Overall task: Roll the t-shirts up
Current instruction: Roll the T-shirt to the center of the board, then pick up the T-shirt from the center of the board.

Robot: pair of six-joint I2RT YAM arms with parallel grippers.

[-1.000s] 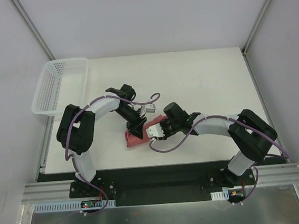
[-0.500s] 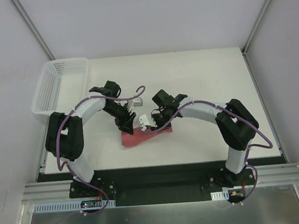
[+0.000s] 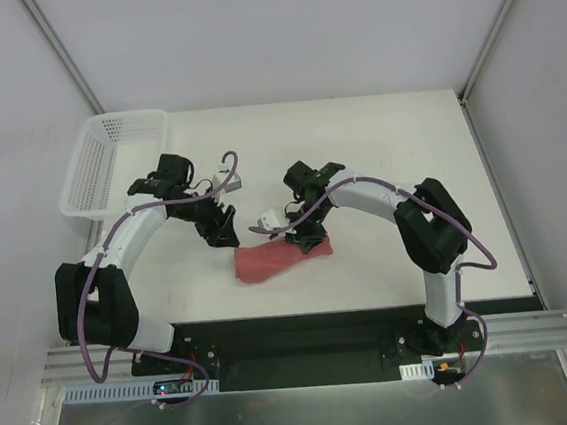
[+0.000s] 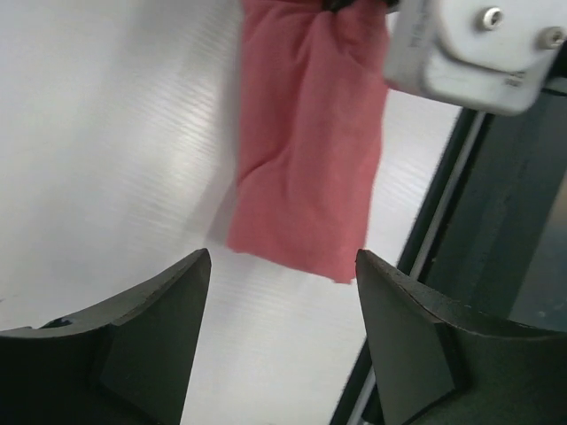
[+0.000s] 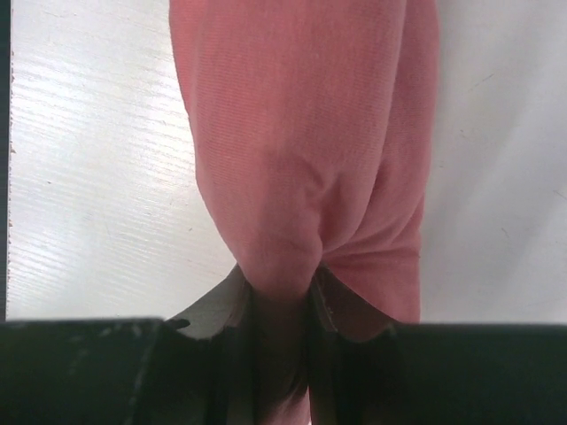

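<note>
The salmon-red t-shirt point(image 3: 273, 261) lies as a narrow folded band near the table's front middle. My right gripper point(image 3: 309, 238) is at its right end, shut on a pinch of the cloth; in the right wrist view the t-shirt point(image 5: 301, 150) bunches between the jaws. My left gripper point(image 3: 223, 230) is open and empty, above and left of the band's left end. In the left wrist view the t-shirt point(image 4: 306, 168) lies beyond the spread fingers point(image 4: 159, 328), clear of them. No neck label shows.
A white perforated basket point(image 3: 108, 164) sits at the table's back left corner. The black front rail point(image 3: 305, 326) runs just below the shirt. The right arm's grey wrist housing point(image 4: 469, 49) shows at the top right of the left wrist view.
My left gripper has let go of the shirt and pulled back to the upper left. My right gripper has hardly shifted the cloth; the shirt still lies in a narrow band.
</note>
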